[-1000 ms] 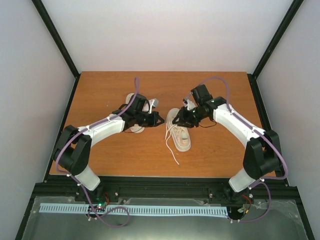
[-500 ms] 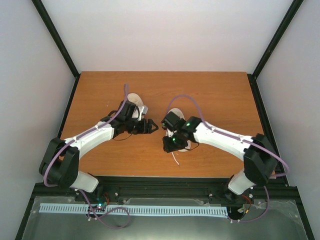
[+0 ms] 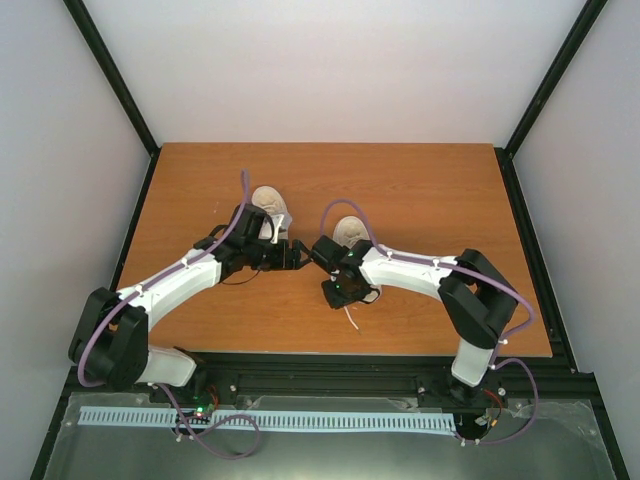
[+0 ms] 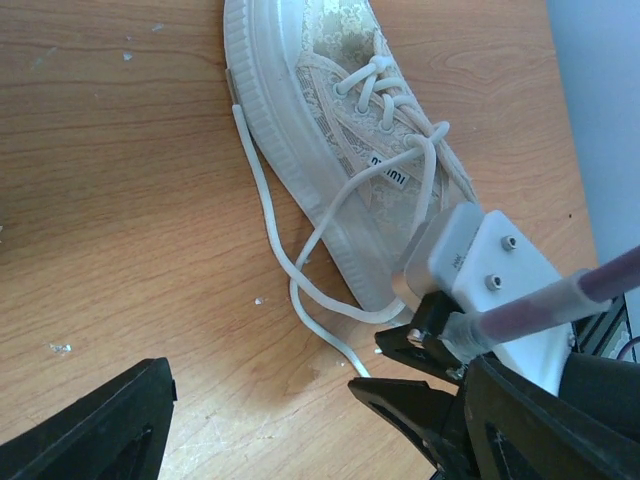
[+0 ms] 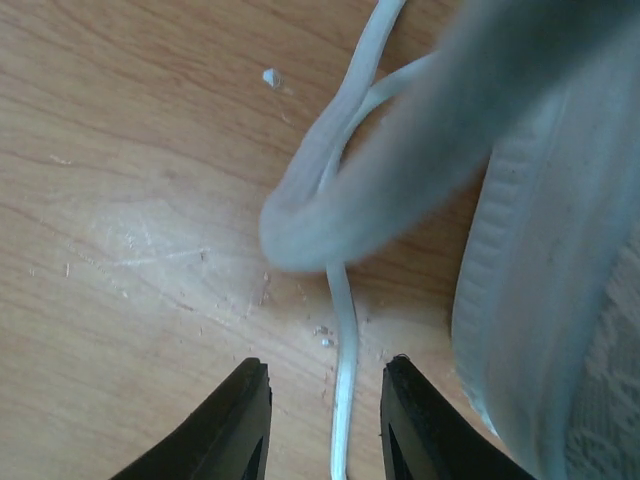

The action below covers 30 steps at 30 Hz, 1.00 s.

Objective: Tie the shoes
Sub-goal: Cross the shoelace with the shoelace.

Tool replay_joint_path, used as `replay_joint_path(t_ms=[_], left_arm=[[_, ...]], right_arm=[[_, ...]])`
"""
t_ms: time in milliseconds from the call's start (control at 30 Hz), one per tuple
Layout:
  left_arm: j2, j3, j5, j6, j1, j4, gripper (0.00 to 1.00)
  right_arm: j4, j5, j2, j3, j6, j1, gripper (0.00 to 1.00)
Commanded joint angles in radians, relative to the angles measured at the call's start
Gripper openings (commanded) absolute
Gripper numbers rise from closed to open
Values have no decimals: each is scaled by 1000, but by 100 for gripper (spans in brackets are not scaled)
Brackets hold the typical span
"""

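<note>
Two cream shoes stand toe-away on the wooden table, one on the left [image 3: 268,203] and one on the right [image 3: 349,232]. My left gripper [image 3: 297,256] hovers open between them and holds nothing. In the left wrist view the right shoe [image 4: 340,120] shows its loose white laces [image 4: 268,215] trailing over the wood. My right gripper [image 3: 338,293] is low at the near side of the right shoe. Its fingers [image 5: 250,415] stand apart on either side of a lace strand [image 5: 343,400] without pinching it. The shoe's sole [image 5: 530,300] fills the right of that view.
The table [image 3: 430,200] is walled by white panels with black posts. A black rail [image 3: 320,362] runs along its near edge. My right arm's white link and purple cable [image 4: 500,290] lie close in front of the left gripper [image 4: 320,410].
The left gripper has opened and drawn slightly toward the near side. The right arm has swung from over the middle of the right shoe to its near side, down over the lace.
</note>
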Motion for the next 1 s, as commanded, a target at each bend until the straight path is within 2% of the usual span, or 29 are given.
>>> replay_joint_path(t_ms=[0, 600, 667, 733, 833, 967], left_arm=[[-18, 0, -8, 9, 2, -17, 82], [-18, 4, -11, 17, 2, -34, 83], [-15, 5, -12, 18, 2, -32, 83], [-12, 4, -14, 17, 2, -32, 83], [-5, 8, -14, 20, 2, -32, 83], [18, 25, -12, 25, 2, -37, 83]], right_arm=[[48, 28, 29, 17, -26, -5, 31], [147, -12, 84, -62, -79, -45, 15], [157, -23, 84, -72, -88, -45, 5], [134, -38, 76, -63, -103, -45, 3], [8, -29, -8, -7, -97, -43, 3], [-126, -21, -231, 37, -61, -68, 3]])
